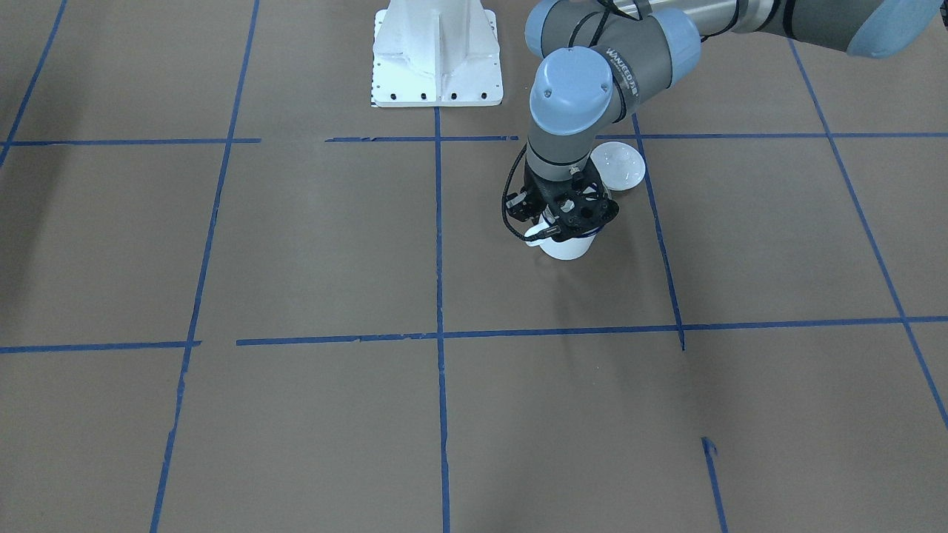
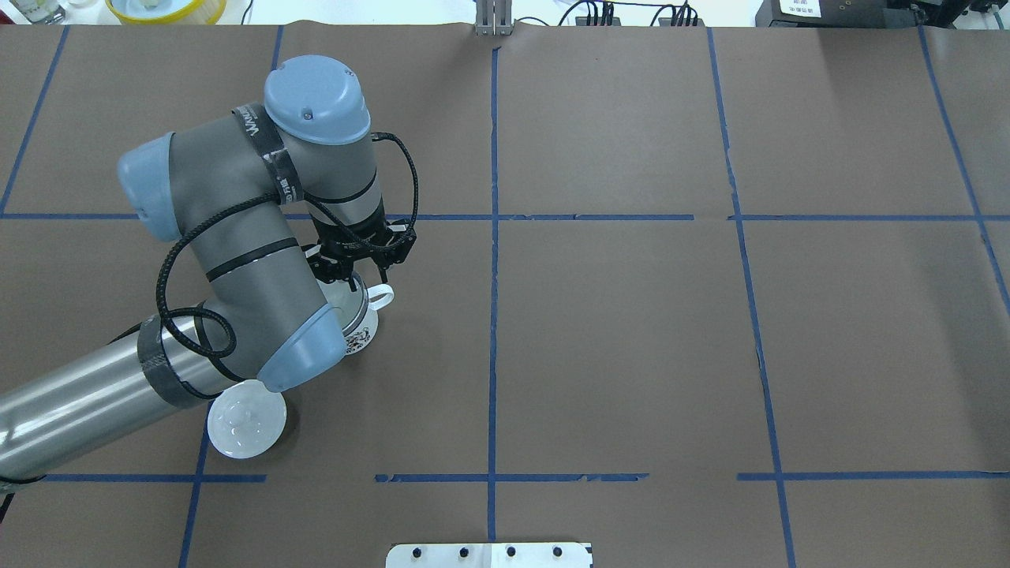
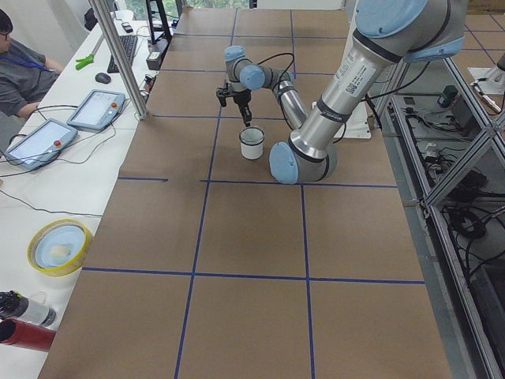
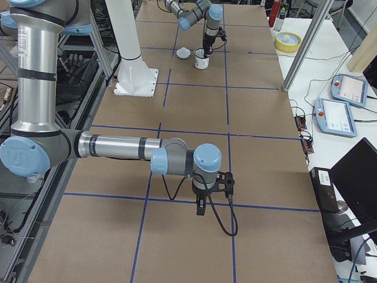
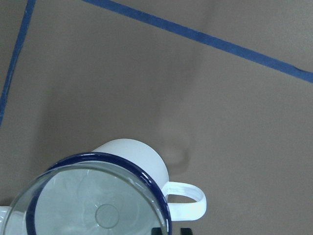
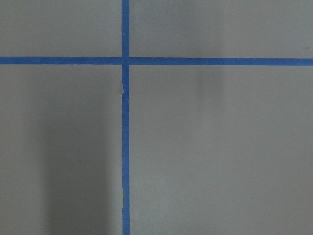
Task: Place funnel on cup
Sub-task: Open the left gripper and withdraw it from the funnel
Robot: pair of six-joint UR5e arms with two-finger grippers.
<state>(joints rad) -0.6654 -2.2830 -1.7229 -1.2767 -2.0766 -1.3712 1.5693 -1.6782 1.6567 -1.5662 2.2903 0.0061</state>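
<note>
The cup, a white enamel mug with a dark blue rim and a loop handle, stands upright on the brown table. The clear funnel sits in its mouth, spout down. My left gripper hangs straight over the cup. Its two dark fingertips stand close together at the funnel's rim, on the handle side, but it is opening, letting go of the funnel. My right gripper hovers over bare table far from the cup; I cannot tell whether it is open or shut.
A round white knobbed lid lies on the table beside the cup, partly under my left arm's elbow. The white robot base stands at the table's edge. A yellow bowl and tablets sit on the side bench.
</note>
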